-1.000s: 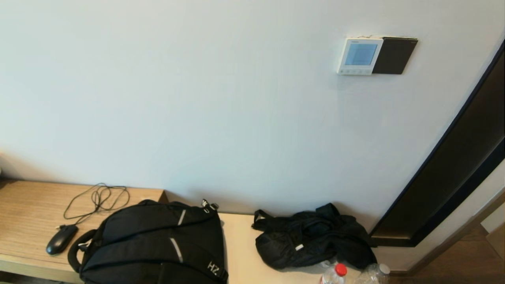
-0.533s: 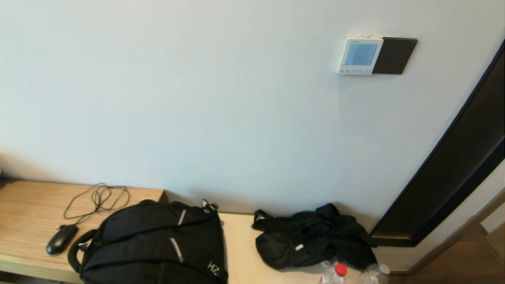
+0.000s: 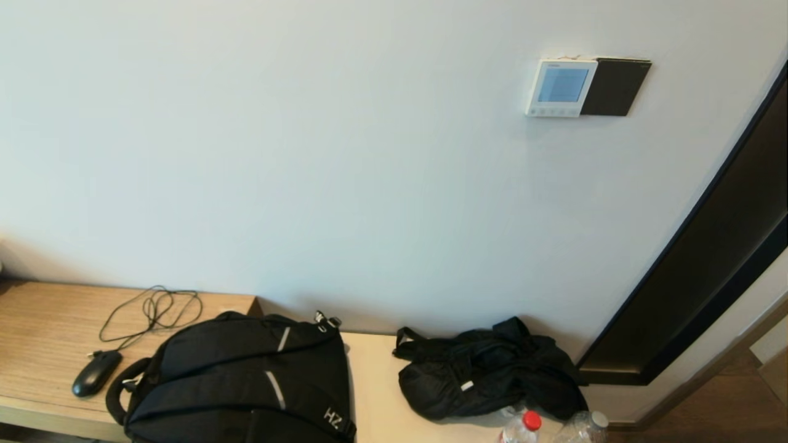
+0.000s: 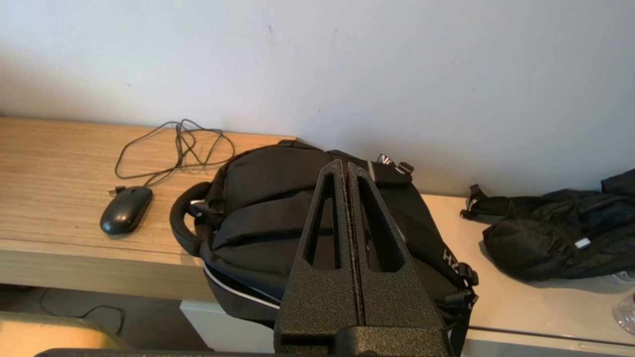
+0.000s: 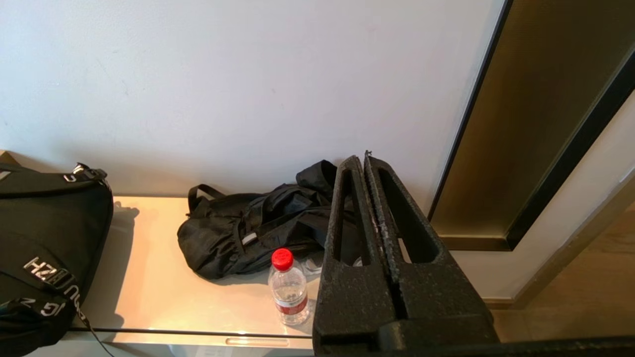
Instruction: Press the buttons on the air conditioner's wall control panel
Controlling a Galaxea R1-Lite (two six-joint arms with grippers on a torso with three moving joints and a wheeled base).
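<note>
The white panel (image 3: 561,87) hangs high on the wall, touching a dark plate (image 3: 615,87) on its right, its buttons (image 3: 552,112) in a row under the pale blue screen. The left gripper (image 4: 346,166) hovers in front of the backpack (image 4: 297,218) on the table (image 4: 54,163), jaws pressed together and empty. The right gripper (image 5: 363,158) sits in front of the bottle (image 5: 287,287) and black bag (image 5: 253,228), jaws likewise closed on nothing.

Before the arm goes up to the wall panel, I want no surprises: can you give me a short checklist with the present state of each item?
1. Panel in head view: ok, on the wall beside the dark plate.
2. Screen lit: ok, pale blue.
3. Buttons tell apart: cannot tell, too small.
4. Right claw shut to poke: ok, in front of the bottle.
5. Left claw parked: ok, shut in front of the backpack.
6. Wall below panel free: ok.
</note>
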